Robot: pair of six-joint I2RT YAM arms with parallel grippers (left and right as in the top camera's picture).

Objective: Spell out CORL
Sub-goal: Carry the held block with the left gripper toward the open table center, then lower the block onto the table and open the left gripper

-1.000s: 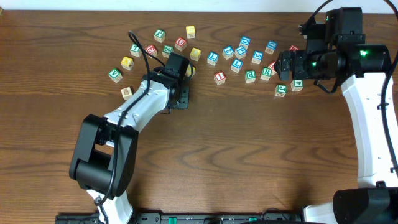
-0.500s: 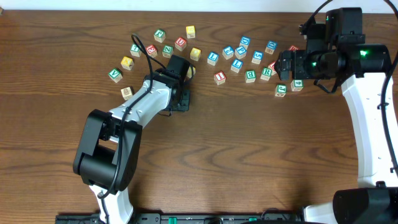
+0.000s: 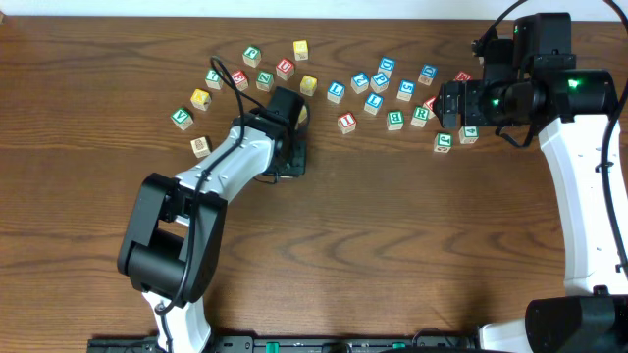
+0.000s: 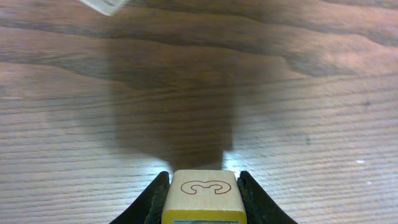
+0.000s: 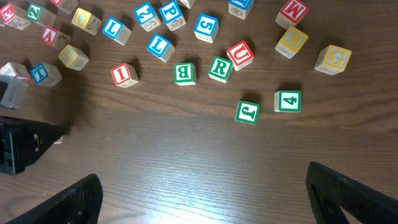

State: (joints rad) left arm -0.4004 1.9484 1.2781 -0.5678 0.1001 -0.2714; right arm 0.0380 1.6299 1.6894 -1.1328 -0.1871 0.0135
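Note:
My left gripper (image 3: 291,157) is shut on a wooden block with a yellow edge (image 4: 200,198). The block's top face bears a red outline figure like a 3 on its side. The gripper is low over bare wood just in front of the block cluster, and it hides the block in the overhead view. Loose letter blocks lie across the back of the table, among them a green R (image 5: 219,68), a blue L (image 5: 160,46) and a red U (image 5: 240,54). My right gripper (image 5: 211,199) is open and empty above the cluster's right end (image 3: 446,103).
Near the right gripper lie a green B (image 5: 184,73), a red I (image 5: 125,74), a green J (image 5: 247,112) and a green 4 (image 5: 288,101). At the far left are a green V (image 3: 182,119) and a tan block (image 3: 199,146).
My left gripper has shifted slightly right and toward the front with the block in it. The right arm has not moved.

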